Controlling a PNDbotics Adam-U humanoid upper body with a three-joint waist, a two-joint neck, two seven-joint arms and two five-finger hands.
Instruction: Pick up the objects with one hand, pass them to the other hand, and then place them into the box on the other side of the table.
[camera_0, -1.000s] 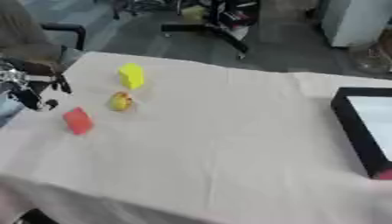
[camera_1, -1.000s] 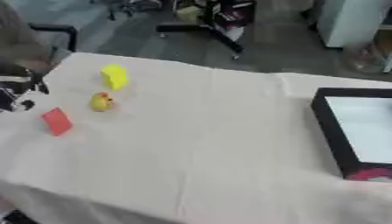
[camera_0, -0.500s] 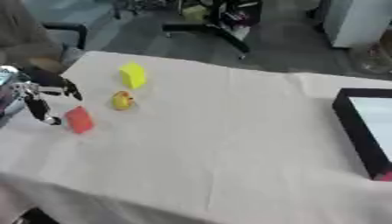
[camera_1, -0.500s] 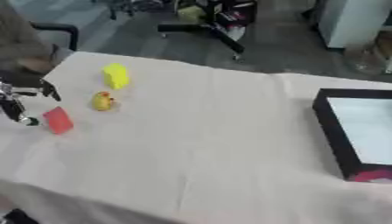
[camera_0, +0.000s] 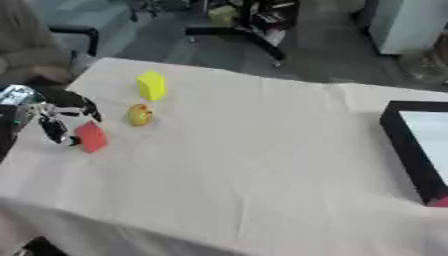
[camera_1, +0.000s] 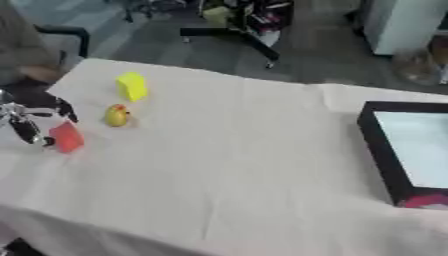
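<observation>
I have the left hand (camera_0: 54, 117) low at the left edge of the counter (camera_0: 262, 165), which is draped in a pale cloth. Its dark fingers (camera_0: 57, 131) hang down and spread, released and holding nothing, with one fingertip right against the left side of the red block (camera_0: 90, 137); I cannot tell whether it actually touches. The red block sits on the cloth, tilted a little, and is the nearest of the three things on this side.

Just beyond it and slightly to the right is a small yellowish rounded thing (camera_0: 140, 114) with a touch of red on it; I cannot make out what it is. It lies near the red block but apart from it.

Farther still, toward the far edge of the counter, stands the yellow block (camera_0: 151, 85), upright and well clear of my hand.

Across the counter on the right side is the box (camera_1: 378, 150), black-walled with a pale floor inside. Something pink (camera_1: 426, 201) shows at its near corner, at the lower right edge; whether it lies inside or against the wall I cannot tell. The box is well apart from all three things on the left.

My right hand shows in neither view.

Beyond the counter's far edge is grey floor with the dark base of a chair (camera_0: 254, 37).
</observation>
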